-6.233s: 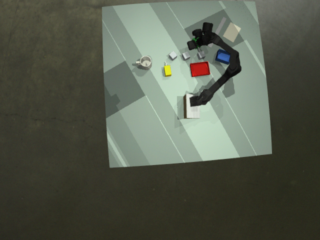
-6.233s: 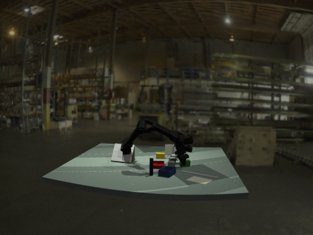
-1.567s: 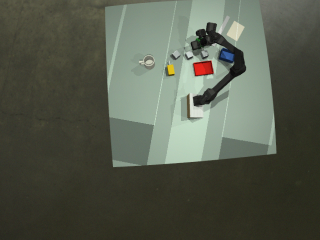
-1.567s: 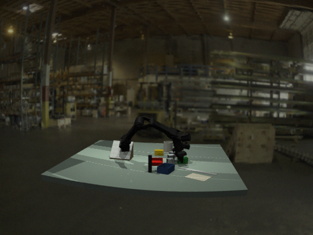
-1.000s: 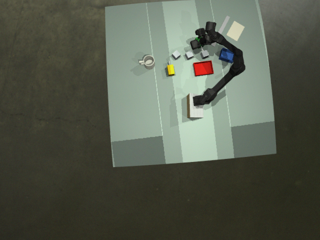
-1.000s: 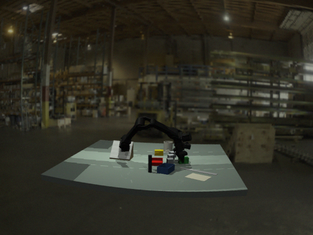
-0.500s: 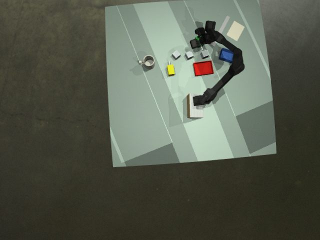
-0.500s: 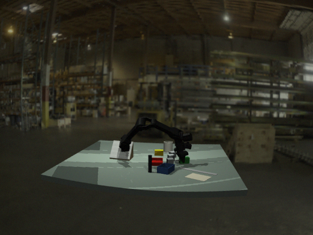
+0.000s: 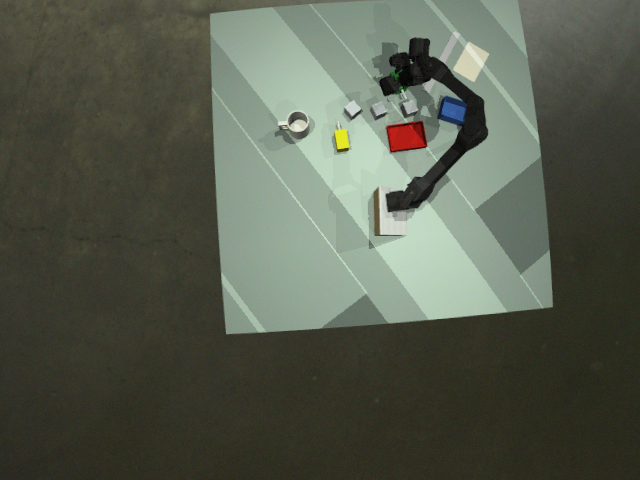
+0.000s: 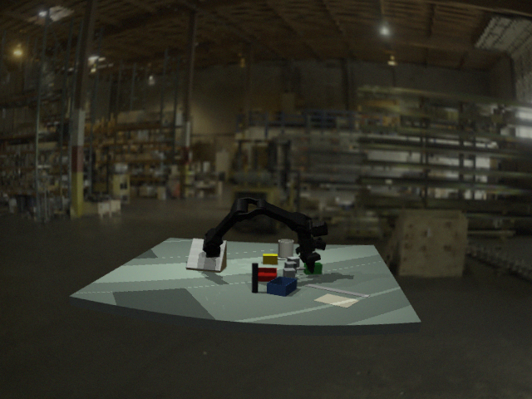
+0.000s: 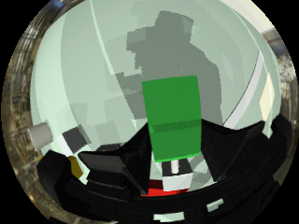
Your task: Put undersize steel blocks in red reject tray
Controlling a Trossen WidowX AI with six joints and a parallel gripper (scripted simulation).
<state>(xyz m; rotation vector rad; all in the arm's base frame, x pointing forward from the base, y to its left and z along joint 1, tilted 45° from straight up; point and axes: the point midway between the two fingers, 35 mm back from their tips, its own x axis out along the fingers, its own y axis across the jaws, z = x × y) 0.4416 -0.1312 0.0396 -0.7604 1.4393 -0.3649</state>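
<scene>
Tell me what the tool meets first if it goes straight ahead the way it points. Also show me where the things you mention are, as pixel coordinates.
Likely the tabletop, met by the green gauge (image 10: pixel 317 268) (image 11: pixel 173 117) the tool (image 11: pixel 170 121) grips; depth is hard to judge.

Green gauge (image 9: pixel 395 75) (image 10: pixel 316 268) (image 11: pixel 174 117), pin toward steel block (image 9: pixel 409 107) (image 10: pixel 288 273) (image 11: pixel 177 182).
</scene>
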